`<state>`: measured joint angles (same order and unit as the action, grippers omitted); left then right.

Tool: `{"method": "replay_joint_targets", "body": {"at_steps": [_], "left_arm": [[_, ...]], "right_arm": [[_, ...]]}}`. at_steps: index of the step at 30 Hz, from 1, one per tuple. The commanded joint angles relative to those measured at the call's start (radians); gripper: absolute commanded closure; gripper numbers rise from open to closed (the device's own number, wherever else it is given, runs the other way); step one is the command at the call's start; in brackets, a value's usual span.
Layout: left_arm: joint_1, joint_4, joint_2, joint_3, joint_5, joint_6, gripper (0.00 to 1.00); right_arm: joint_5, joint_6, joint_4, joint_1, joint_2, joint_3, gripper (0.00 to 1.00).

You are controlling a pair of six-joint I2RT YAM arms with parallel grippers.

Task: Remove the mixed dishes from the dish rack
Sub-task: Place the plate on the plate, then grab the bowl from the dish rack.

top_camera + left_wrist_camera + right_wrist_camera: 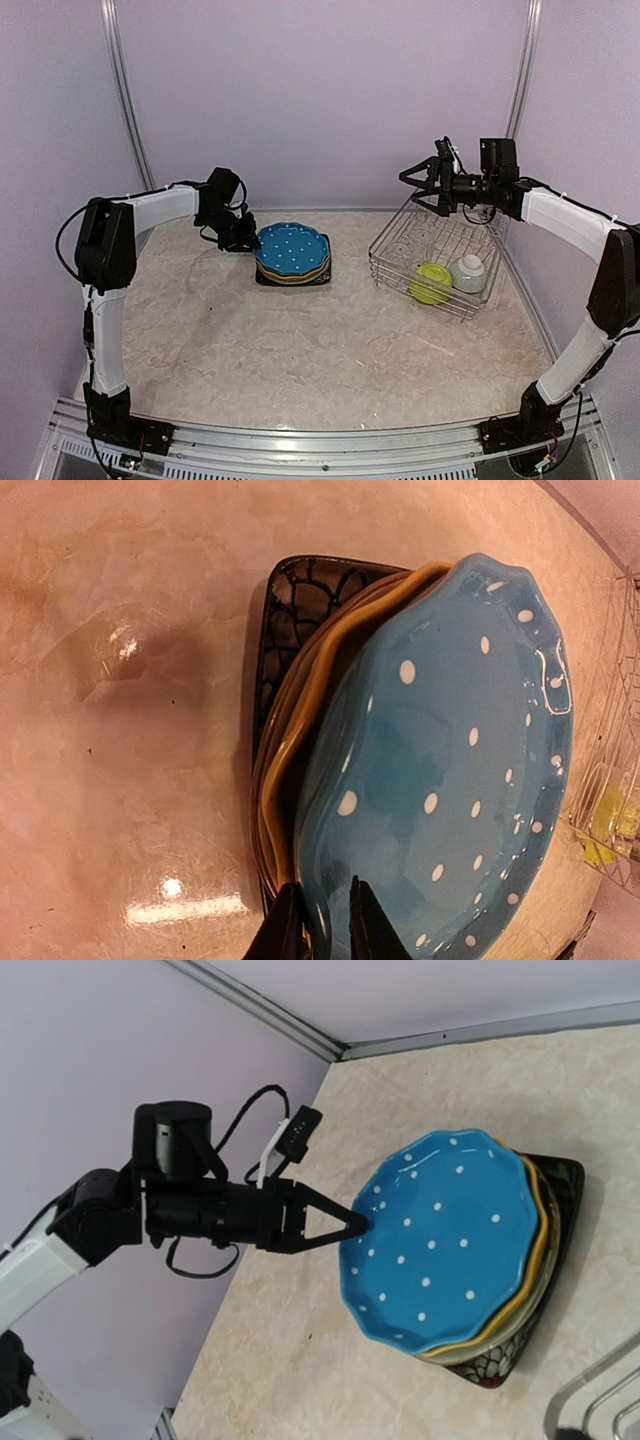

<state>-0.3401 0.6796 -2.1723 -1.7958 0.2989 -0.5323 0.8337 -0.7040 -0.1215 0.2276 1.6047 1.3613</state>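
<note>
Tool on left arm is slightly open at rim of blue white-dotted plate atop stack on worktop. Right tool hangs over silver wire-mesh dish rack; it is open.

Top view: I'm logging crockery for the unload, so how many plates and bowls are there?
Plates: 4, stacked, blue white-dotted plate on top, black square plate underneath.
Bowls: 2, lime-green bowl and pale grey-green bowl, in the silver wire dish rack.
Total: 6.
</note>
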Motion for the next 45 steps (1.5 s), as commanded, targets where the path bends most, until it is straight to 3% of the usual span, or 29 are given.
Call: {"method": "replay_joint_targets", "body": {"at_steps": [1, 10, 36, 45], "left_arm": [[-0.006, -0.036, 0.006, -0.043, 0.054, -0.009, 0.8], [0.018, 0.023, 0.053, -0.035, -0.074, 0.009, 0.74], [0.022, -0.016, -0.012, -0.012, 0.01, 0.014, 0.96], [0.025, -0.013, -0.027, 0.002, 0.016, 0.013, 0.97]], "right_arm": [[0.022, -0.006, 0.036, -0.011, 0.004, -0.014, 0.01], [0.019, -0.036, 0.073, -0.011, -0.01, -0.043, 0.01], [0.01, -0.046, 0.056, -0.011, -0.014, -0.043, 0.01], [0.007, -0.048, 0.055, -0.011, -0.015, -0.047, 0.01]]}}
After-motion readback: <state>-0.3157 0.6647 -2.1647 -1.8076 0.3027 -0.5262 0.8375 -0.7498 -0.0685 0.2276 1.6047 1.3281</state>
